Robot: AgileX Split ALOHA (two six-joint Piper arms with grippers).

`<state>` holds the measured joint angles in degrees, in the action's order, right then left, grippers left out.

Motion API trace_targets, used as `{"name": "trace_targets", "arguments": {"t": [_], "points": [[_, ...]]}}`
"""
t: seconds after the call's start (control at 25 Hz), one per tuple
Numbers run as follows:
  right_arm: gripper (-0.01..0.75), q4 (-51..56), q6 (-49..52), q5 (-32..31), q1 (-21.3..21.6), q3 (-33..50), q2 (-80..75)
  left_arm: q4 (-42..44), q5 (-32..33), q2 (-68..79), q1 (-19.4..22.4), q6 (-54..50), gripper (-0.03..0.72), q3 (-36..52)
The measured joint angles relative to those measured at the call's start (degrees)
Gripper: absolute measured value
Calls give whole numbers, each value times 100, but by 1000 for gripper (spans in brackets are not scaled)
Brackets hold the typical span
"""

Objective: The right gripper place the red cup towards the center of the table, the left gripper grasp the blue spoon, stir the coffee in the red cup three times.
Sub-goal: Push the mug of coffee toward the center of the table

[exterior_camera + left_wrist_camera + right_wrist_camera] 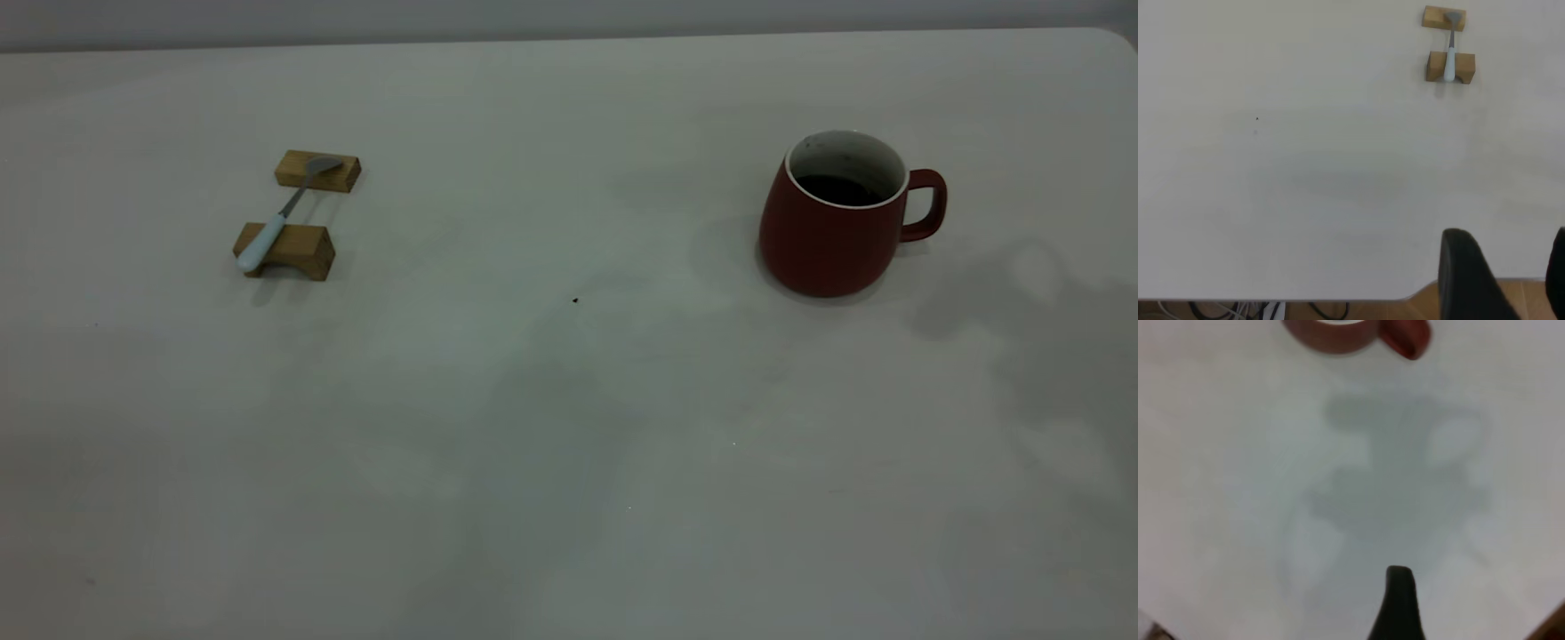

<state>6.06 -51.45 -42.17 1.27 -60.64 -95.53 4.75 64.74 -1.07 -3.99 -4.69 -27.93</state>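
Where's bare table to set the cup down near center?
Bare table runs between the spoon on its two wooden blocks at the left and the red cup at the right; only a tiny dark speck lies there. The whole near half is open too. Only the blocks' spot is crowded.

Only matte black fingers (1466, 277) of the left gripper (1508, 280) show, broad and round-tipped, plain and unmarked; one slim, tapering black finger (1399, 603) with a rounded tip is all that shows of the right gripper.
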Motion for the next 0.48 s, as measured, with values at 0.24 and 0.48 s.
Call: {"name": "trace_targets", "arguments": {"t": [0.24,0.48], "points": [[681,-254,-754,96,-228,-1031,-1720,0,0,0,0,0,370,0],[676,-606,-1151,407,-525,-1648,-2516,0,0,0,0,6,370,0]]}}
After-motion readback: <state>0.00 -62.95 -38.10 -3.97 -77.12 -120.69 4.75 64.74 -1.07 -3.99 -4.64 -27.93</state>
